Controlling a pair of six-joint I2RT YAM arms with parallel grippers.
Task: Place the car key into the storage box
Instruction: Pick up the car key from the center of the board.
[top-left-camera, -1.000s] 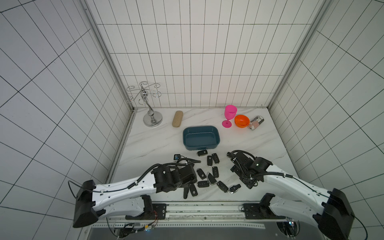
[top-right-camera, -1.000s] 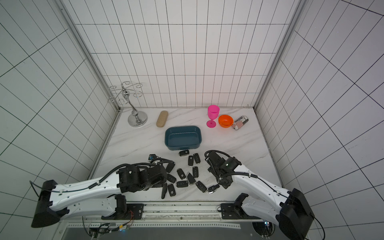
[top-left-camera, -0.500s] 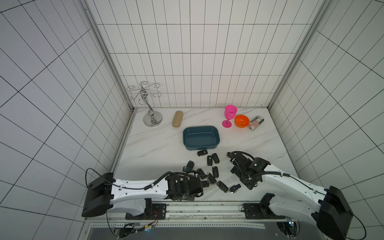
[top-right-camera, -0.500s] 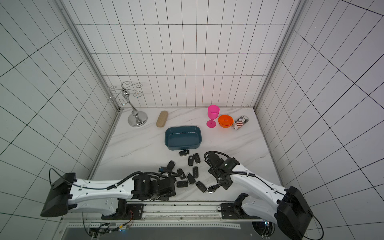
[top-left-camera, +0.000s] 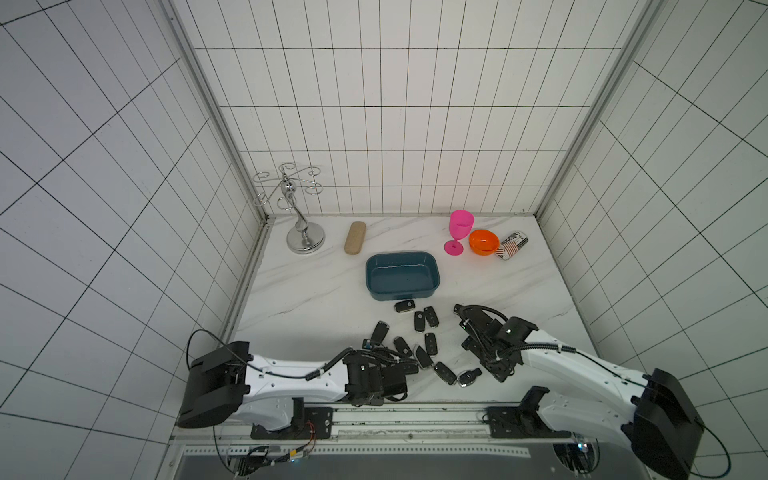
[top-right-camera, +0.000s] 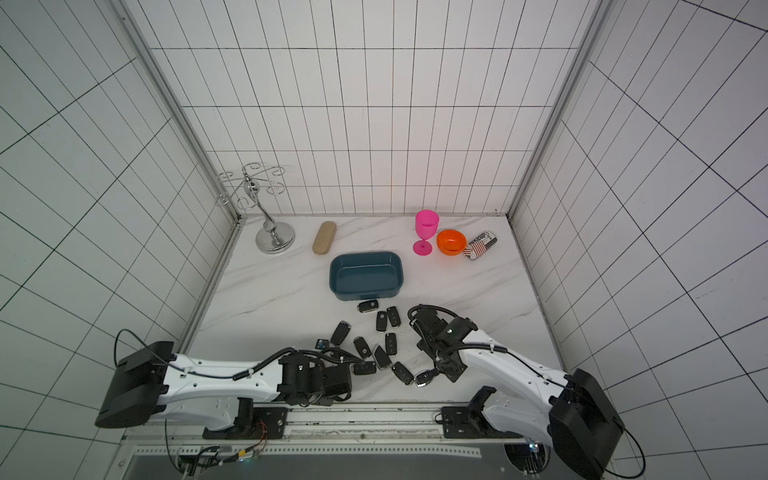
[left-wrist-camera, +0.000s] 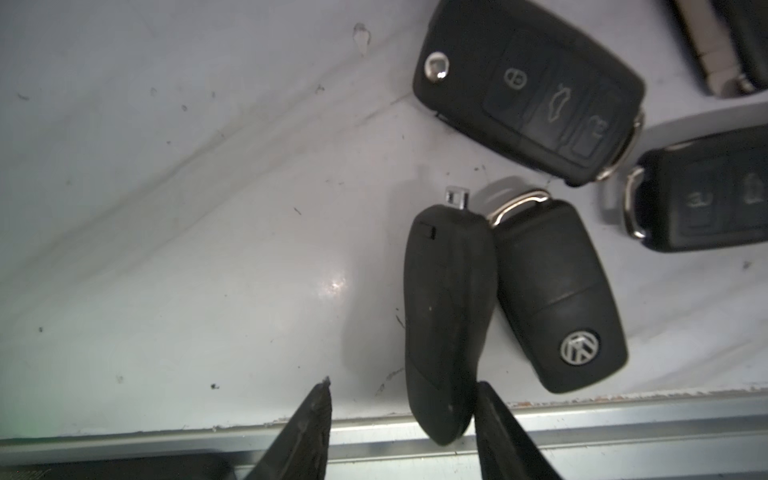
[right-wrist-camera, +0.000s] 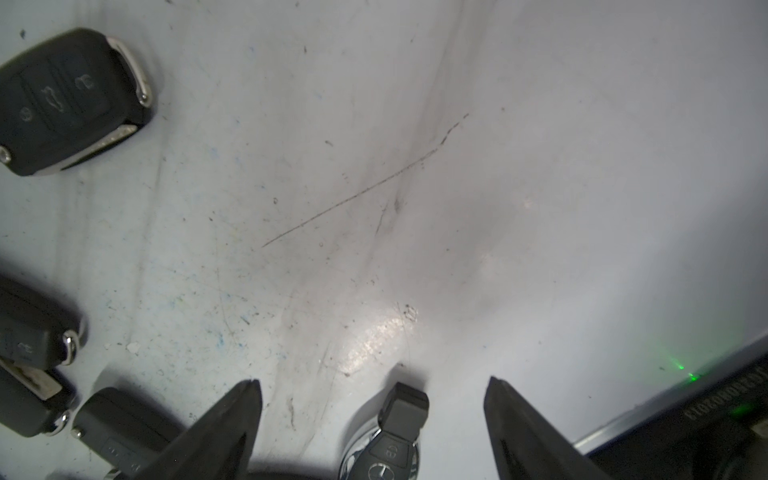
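Car key: smooth black plastic car key fob (left-wrist-camera: 446, 324), flat on the white marble tabletop (left-wrist-camera: 187, 249) at its near edge, touching a black flip key (left-wrist-camera: 557, 291).
Left gripper (left-wrist-camera: 404, 382): jaws apart, straddling the fob's end, not clamped.
Storage box: dark teal rectangular plastic storage box (top-left-camera: 402, 294), bare inside.
Right gripper (right-wrist-camera: 372, 381): spread wide.

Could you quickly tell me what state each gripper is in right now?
Left gripper: open around a black key, not yet clamped.
Right gripper: open over a silver-trimmed key, not gripping it.
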